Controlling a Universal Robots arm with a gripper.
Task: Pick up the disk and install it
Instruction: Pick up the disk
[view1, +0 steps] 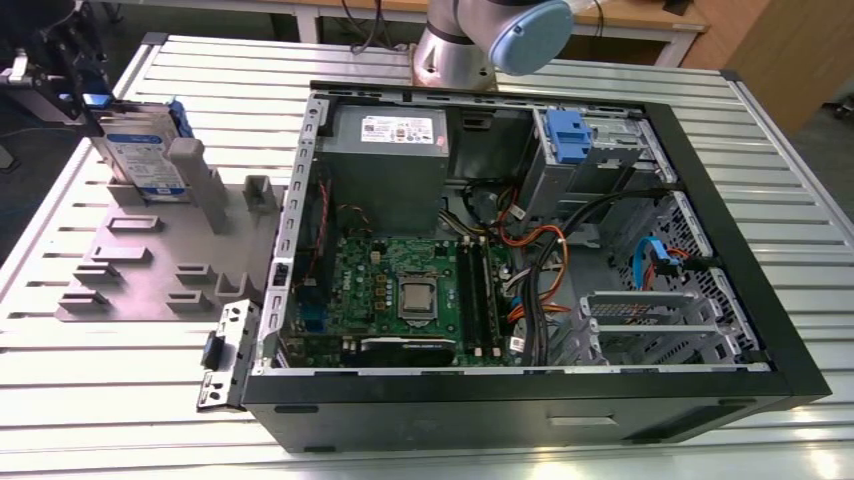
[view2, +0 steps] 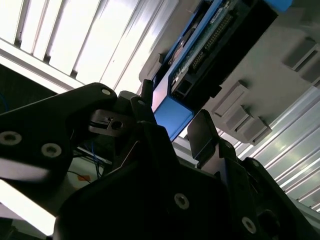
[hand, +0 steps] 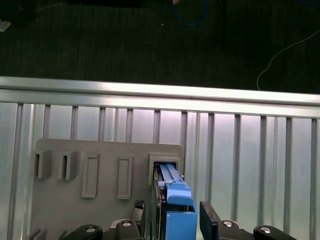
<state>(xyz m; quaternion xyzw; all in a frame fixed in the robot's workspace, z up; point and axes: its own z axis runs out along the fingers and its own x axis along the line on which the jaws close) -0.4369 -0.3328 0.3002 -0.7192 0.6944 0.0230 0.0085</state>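
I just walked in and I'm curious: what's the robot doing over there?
The robot arm's gripper is at the disk, a hard drive in a blue carrier that stands upright in a slot of the grey holder. Its open fingers sit on either side of the disk's end, and the disk is not lifted yet. The open computer case sits beside the holder on the slatted table.

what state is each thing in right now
disk: upright in the rack's slot, not lifted
pincer: open, fingers either side of the disk's blue end
rack: lying flat, holding the disk
case: on its side, panel off, inside exposed
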